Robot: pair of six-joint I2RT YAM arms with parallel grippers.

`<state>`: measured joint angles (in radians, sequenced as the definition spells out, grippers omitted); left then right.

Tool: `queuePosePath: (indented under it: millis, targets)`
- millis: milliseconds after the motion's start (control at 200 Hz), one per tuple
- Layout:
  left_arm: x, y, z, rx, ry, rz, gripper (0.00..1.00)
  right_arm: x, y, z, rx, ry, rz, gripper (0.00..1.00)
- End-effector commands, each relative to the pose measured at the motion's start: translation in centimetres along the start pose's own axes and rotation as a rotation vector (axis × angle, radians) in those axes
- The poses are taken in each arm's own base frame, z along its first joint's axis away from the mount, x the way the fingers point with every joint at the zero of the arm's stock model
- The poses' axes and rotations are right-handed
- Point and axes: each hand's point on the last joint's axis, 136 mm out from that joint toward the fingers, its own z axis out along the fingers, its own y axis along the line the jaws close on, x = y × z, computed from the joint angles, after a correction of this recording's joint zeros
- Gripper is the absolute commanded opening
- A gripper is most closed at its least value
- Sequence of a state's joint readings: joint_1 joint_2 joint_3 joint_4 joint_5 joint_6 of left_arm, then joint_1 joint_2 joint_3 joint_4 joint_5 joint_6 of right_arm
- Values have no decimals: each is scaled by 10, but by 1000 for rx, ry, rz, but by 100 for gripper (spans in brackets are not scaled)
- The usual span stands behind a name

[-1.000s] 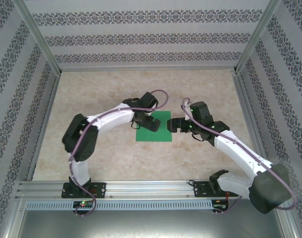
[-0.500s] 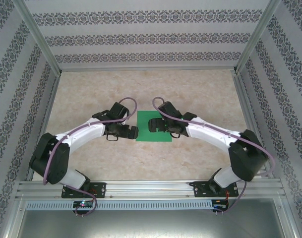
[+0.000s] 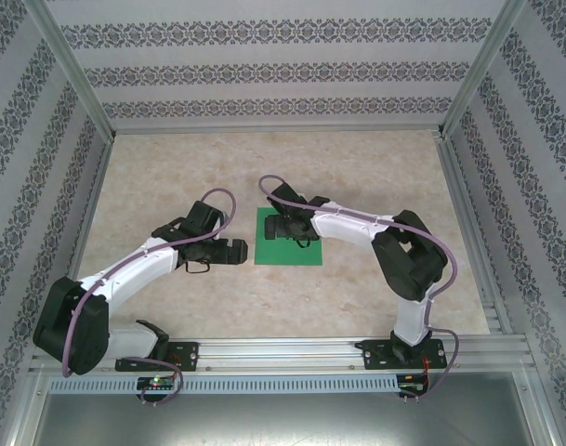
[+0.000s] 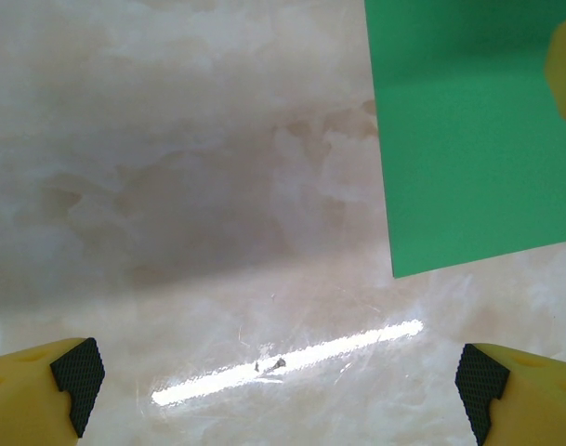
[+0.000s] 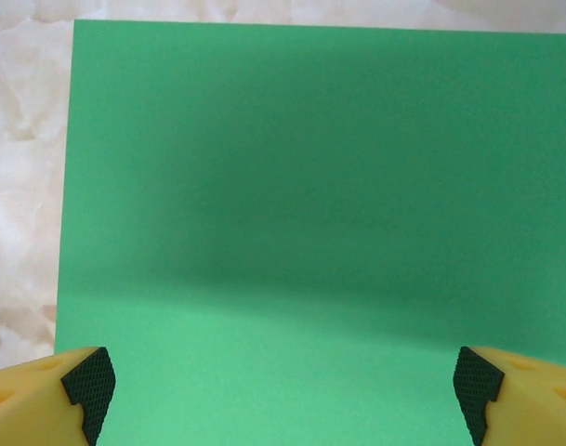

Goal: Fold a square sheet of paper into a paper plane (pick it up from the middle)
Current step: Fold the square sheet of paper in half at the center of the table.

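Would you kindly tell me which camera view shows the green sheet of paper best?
The top external view: it takes in the whole square sheet of paper, lying flat, hidden only where the right gripper overhangs it. The right wrist view crops its near and right sides; the left wrist view catches one corner.

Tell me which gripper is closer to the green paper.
Right. The right gripper hangs open directly above the paper; the left gripper is open over bare table beside the paper's left edge.

paper (image 3: 288, 254) on table (image 3: 385, 167), right tool (image 3: 287, 231) over it
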<state>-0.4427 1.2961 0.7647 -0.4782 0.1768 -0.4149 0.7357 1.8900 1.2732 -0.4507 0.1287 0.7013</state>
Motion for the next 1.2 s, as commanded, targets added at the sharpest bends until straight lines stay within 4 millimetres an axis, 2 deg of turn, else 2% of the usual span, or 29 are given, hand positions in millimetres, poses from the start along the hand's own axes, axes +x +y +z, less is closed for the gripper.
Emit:
queuePosePath:
  millis: [0,520,879,1194]
  targets:
    - [-8,0,1,22,-35,-30,100,-4,-7,2,62,-5,26,95]
    - [-6,-5,5,47,-19,-31,100,4,-12,34,162,50,43,94]
    - [0,-7,10,65,16,-32,100,28,-18,61,196,127,30,91]
    - [3,-10,14,79,38,-31,100,36,-26,71,232,146,12,84]
